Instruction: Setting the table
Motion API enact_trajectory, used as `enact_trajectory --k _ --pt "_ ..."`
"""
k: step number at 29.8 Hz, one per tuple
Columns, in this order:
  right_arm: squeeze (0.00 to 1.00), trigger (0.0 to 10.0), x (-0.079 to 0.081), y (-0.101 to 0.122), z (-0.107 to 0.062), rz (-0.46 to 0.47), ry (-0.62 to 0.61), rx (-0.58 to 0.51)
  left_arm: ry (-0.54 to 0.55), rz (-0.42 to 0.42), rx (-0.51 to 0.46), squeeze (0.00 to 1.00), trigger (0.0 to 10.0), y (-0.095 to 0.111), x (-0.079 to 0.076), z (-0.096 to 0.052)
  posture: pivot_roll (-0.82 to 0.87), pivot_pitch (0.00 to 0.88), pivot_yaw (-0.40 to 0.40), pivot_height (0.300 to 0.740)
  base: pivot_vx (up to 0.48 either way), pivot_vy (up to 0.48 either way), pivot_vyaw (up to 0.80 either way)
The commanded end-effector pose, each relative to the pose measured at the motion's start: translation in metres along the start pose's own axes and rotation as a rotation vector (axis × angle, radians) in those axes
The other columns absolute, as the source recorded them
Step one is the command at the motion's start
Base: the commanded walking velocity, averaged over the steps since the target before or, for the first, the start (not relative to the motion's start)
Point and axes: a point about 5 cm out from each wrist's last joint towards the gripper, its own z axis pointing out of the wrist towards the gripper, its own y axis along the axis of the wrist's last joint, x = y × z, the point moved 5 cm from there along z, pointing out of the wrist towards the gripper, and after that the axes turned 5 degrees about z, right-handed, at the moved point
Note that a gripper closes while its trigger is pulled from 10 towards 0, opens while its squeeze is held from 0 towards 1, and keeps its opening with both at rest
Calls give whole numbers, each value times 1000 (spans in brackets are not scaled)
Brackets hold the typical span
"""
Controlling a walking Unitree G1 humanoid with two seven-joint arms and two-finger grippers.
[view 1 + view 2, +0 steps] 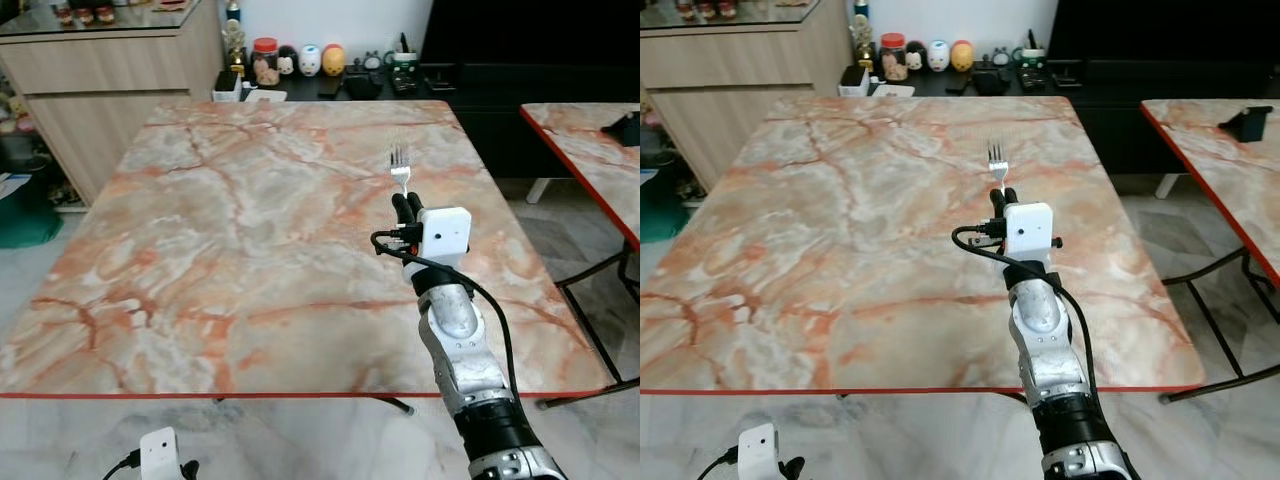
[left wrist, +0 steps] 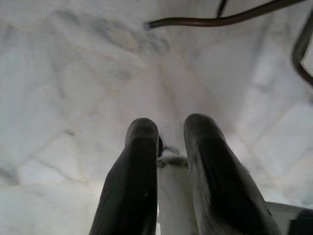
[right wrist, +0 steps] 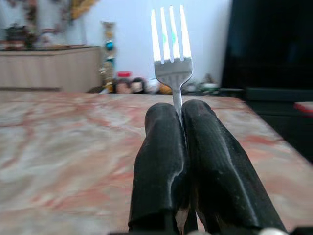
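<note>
Right gripper (image 1: 407, 207): fingers (image 3: 161, 161) pressed together on one fork (image 3: 171, 46), gripped high on the handle near the neck, tines pointing away over the far right part of the desk (image 1: 240, 250).

Left gripper (image 2: 166, 147): hangs low over the floor, below the desk's near edge; fingers narrow, with a pale piece between them that cannot be identified.

Risk: the thin handle may twist or slip in the pinch as it is lowered, landing the fork askew.

Count: forks, one; marble-patterned desks, two, the second (image 1: 585, 150) to the right. No plates visible.

Pink-orange veined marble square table (image 1: 250, 250) w/ red edge; shiny silver metal fork (image 3: 171, 44); black ribbed fingers (image 3: 161, 161).
</note>
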Motion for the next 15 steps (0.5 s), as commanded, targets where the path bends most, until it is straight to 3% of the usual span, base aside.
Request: enact_trajectory --k 1,15 --pt "0 10000 4 7 2 14 6 -27 15 2 32 0 10000 -8 7 -2 24 24 7 740 0 -394 0" --pt "0 10000 -5 25 10 11 -23 -77 10 8 34 0 10000 -9 6 -2 22 22 5 740 0 -396 0"
